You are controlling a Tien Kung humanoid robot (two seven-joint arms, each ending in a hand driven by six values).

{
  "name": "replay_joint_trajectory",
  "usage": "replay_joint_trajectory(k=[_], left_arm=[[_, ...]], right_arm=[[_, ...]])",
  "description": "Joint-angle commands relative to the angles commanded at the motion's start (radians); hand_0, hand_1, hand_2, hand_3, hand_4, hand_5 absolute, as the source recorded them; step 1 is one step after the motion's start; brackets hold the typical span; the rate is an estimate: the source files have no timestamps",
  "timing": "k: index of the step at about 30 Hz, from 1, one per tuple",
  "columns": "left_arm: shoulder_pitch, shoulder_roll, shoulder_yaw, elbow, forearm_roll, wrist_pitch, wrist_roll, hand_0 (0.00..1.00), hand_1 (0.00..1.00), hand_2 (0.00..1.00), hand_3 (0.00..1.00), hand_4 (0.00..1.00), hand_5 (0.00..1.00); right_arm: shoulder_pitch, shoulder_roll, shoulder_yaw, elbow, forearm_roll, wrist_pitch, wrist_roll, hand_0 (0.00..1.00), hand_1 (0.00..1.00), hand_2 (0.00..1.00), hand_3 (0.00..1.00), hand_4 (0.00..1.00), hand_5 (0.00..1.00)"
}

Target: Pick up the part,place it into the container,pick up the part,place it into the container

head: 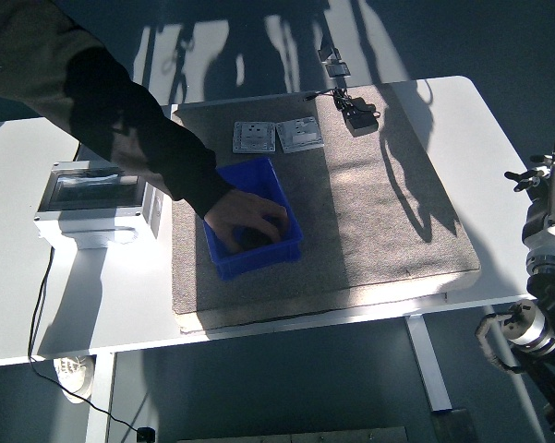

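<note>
A person's hand (pixel 243 221) was down inside the blue container (pixel 282 198) on the grey mat (pixel 388 194), covering whatever part lay there; the robot's right hand (pixel 543 180) sat off the table's right edge, fingers loosely spread, holding nothing; no left arm showed; no pick looked under way, and the next move likely needed a part set clear on the mat.

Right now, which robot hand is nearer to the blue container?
Right. The right hand is at the picture's right edge, beyond the table and far from the blue container. The left hand is out of view.
</note>
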Motion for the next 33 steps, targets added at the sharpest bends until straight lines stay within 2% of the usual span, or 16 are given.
replay_joint_trajectory(k=[6, 9, 16, 21, 24, 25, 26, 30, 31, 33], left_arm=[[0.0, 0.004, -0.003, 0.0, 0.0, 0.0, 0.0, 0.703, 0.667, 0.667, 0.602, 0.465, 0.5], [0.001, 0.006, -0.011, 0.0, 0.006, 0.0, 0.0, 0.703, 0.668, 0.665, 0.6, 0.465, 0.499], [0.001, 0.008, -0.02, 0.0, 0.009, 0.005, -0.004, 0.704, 0.668, 0.662, 0.599, 0.469, 0.493], [0.001, 0.007, -0.026, 0.0, 0.012, 0.008, -0.006, 0.704, 0.668, 0.664, 0.6, 0.468, 0.493], [0.003, 0.007, -0.026, 0.0, 0.01, 0.009, -0.006, 0.704, 0.668, 0.664, 0.6, 0.468, 0.493], [0.003, 0.007, -0.026, 0.0, 0.008, 0.009, -0.006, 0.704, 0.667, 0.662, 0.598, 0.47, 0.49], [0.004, 0.007, -0.026, 0.0, 0.007, 0.009, -0.006, 0.704, 0.667, 0.662, 0.598, 0.47, 0.49], [0.001, 0.007, -0.031, 0.0, 0.015, 0.007, -0.005, 0.704, 0.667, 0.662, 0.598, 0.47, 0.49], [0.001, 0.007, -0.032, 0.0, 0.015, 0.007, -0.005, 0.704, 0.667, 0.662, 0.597, 0.473, 0.486], [0.001, 0.008, -0.031, 0.0, 0.011, 0.009, -0.006, 0.704, 0.667, 0.662, 0.597, 0.473, 0.486]], right_arm=[[-0.002, 0.001, -0.002, -0.003, 0.007, 0.053, 0.0, 0.469, 0.14, 0.209, 0.312, 0.854, 0.723], [-0.001, 0.002, -0.004, -0.005, 0.008, 0.063, 0.0, 0.482, 0.144, 0.212, 0.325, 0.874, 0.734], [-0.002, 0.001, 0.0, -0.01, 0.014, 0.059, 0.0, 0.489, 0.146, 0.213, 0.333, 0.886, 0.752], [0.0, 0.0, -0.003, -0.004, -0.029, 0.029, -0.025, 0.489, 0.146, 0.216, 0.336, 0.892, 0.753], [0.008, -0.006, 0.005, 0.028, -0.121, -0.024, -0.089, 0.489, 0.146, 0.216, 0.336, 0.892, 0.753], [0.014, -0.009, 0.008, 0.041, -0.153, -0.039, -0.118, 0.504, 0.156, 0.231, 0.382, 0.892, 0.753], [0.022, -0.012, 0.01, 0.054, -0.184, -0.051, -0.147, 0.504, 0.156, 0.231, 0.382, 0.892, 0.753], [0.065, -0.02, 0.002, 0.07, -0.338, -0.018, -0.298, 0.504, 0.156, 0.231, 0.382, 0.892, 0.753], [0.072, -0.02, 0.002, 0.07, -0.376, -0.01, -0.334, 0.568, 0.301, 0.439, 0.562, 0.926, 0.641], [0.082, -0.019, 0.005, 0.071, -0.452, 0.007, -0.409, 0.568, 0.301, 0.439, 0.562, 0.926, 0.641]])
